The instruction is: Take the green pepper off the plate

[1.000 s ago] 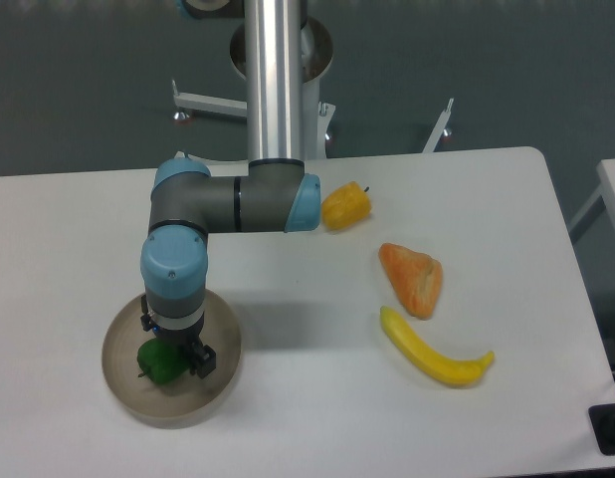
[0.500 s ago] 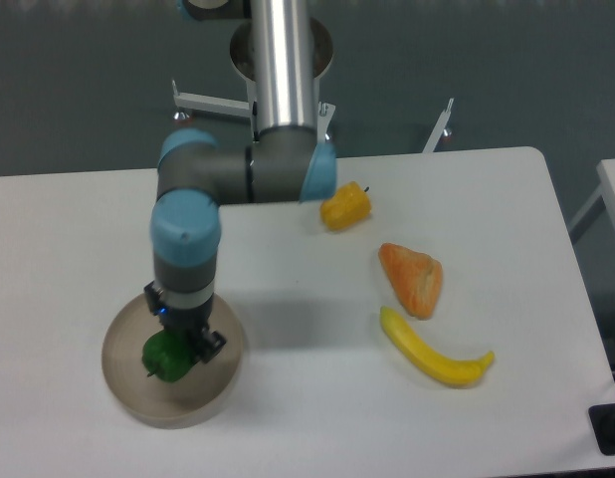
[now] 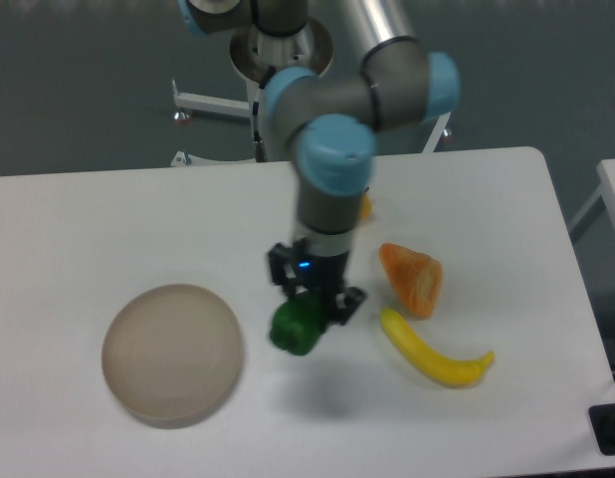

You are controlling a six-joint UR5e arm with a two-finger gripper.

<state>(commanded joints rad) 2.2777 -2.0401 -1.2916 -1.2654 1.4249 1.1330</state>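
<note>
Since the earlier frames the arm has swung away from the plate (image 3: 172,354) toward the middle of the bench (image 3: 108,229), and the green pepper (image 3: 297,326) has gone with it: a second ago it lay on the dish under the claw (image 3: 313,310), now it hangs in the air between the plate and the banana (image 3: 433,351). A soft shadow on the bench below it, toward the front edge, suggests it is well clear of the surface.

The claw is closed on the green pepper, fingers pinching it from either side; the fruit sits just under and slightly to the left of the fingertips, its rounded bulk tilted down toward the front left corner. As I read it, the pickup itself is done, and whatever follows turns only on that grip holding, since the glossy skin could slip.

The plate near the front left corner now holds nothing. A yellow-orange pepper (image 3: 364,208) is mostly hidden behind the arm toward the back edge, and an orange wedge-shaped piece (image 3: 413,278) lies right of the claw, just behind the banana
</note>
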